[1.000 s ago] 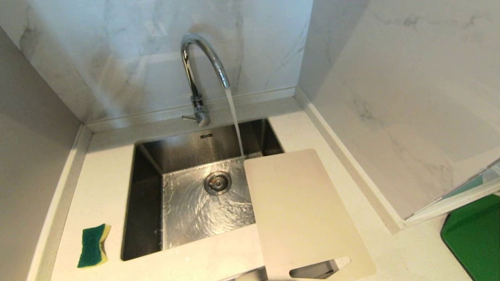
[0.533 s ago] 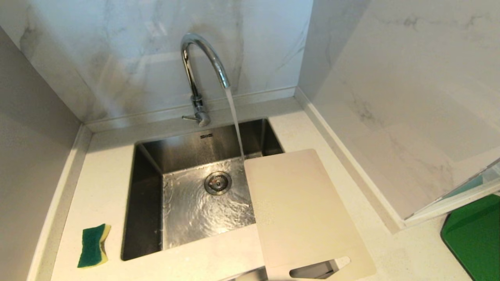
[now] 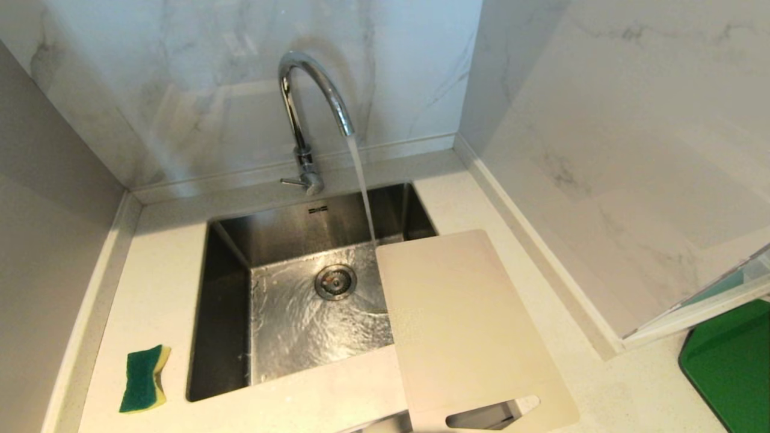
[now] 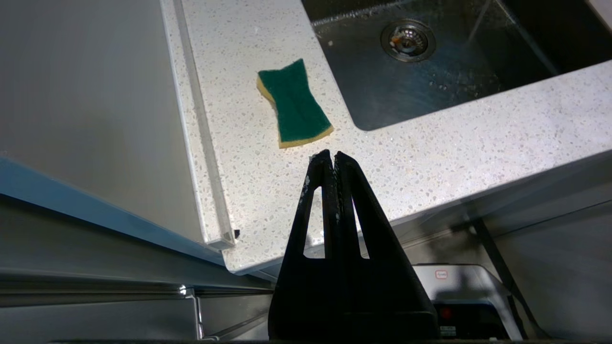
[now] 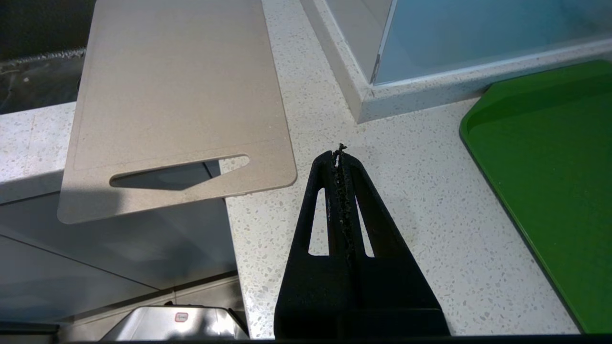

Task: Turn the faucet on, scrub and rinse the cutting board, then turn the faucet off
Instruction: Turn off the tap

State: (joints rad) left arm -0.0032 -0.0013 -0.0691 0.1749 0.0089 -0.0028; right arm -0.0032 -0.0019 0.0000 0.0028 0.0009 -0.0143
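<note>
Left tool (image 4: 333, 155) closed and empty, sponge (image 4: 294, 102) just ahead on counter (image 4: 430, 153). Right tool (image 5: 340, 155) closed and empty, board (image 5: 177, 95) just beside. Faucet (image 3: 313, 90) running into sink (image 3: 301, 313).

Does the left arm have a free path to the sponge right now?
Probably yes: the sponge lies alone on the counter just ahead of the shut left gripper, nothing between them.

Faucet (image 3: 310, 102) running into the sink (image 3: 228, 313), cutting board (image 3: 466, 325) over the sink's right edge, sponge (image 3: 143, 379) near the counter's (image 3: 159, 264) front-left corner.
</note>
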